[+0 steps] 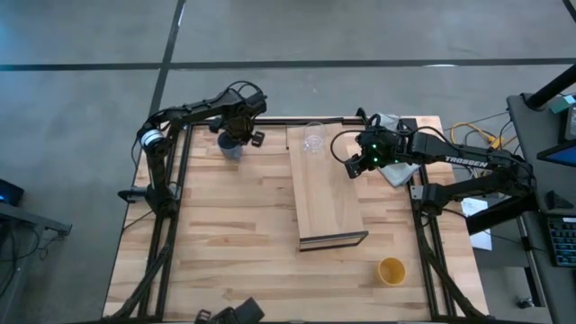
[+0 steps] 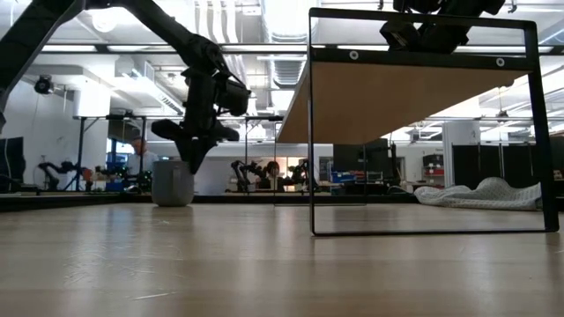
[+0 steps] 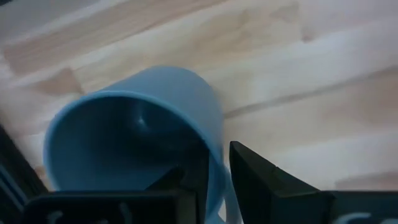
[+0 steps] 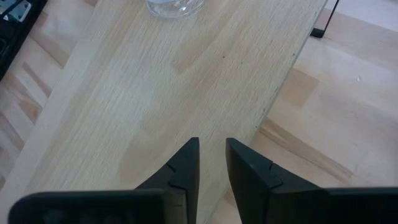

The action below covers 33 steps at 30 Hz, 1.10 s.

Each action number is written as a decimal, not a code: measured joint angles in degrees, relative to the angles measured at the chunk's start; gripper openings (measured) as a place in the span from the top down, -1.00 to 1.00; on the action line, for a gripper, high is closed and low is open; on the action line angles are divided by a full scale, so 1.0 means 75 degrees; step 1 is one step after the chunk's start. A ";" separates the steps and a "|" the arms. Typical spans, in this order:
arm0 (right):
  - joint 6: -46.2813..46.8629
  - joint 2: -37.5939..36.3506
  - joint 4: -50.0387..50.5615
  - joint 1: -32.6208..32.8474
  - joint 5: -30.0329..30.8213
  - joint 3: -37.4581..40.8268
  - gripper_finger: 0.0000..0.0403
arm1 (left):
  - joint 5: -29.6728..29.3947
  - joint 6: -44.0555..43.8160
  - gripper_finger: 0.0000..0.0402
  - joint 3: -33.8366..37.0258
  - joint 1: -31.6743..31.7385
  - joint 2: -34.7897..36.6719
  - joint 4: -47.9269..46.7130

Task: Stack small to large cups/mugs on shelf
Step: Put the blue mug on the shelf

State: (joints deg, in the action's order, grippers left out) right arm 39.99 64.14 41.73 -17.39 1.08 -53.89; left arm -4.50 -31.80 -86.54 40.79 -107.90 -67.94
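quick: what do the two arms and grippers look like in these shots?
Both arms are black, jointed, with black cable loops. The right arm carries white TROSSEN lettering and a green light near its wrist; the left arm has a pale band at its elbow. Both the left gripper and right gripper have angular dark fingers.

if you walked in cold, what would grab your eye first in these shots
Probably the left gripper, its fingers straddling the wall of the blue-grey mug at the table's far left. Next, the raised shelf down the middle, with the clear glass cup at its far end, and the yellow-orange cup alone near the front right.
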 joint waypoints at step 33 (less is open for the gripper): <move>-0.0026 0.0000 -0.0039 0.0000 0.0059 0.0000 0.66 | -0.0112 0.4546 1.00 -0.2163 -0.4645 0.1450 -0.1256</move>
State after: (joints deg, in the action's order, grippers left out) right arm 39.79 64.14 41.43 -17.39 1.52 -53.89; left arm -5.34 2.30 -102.77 5.95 -97.02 -77.36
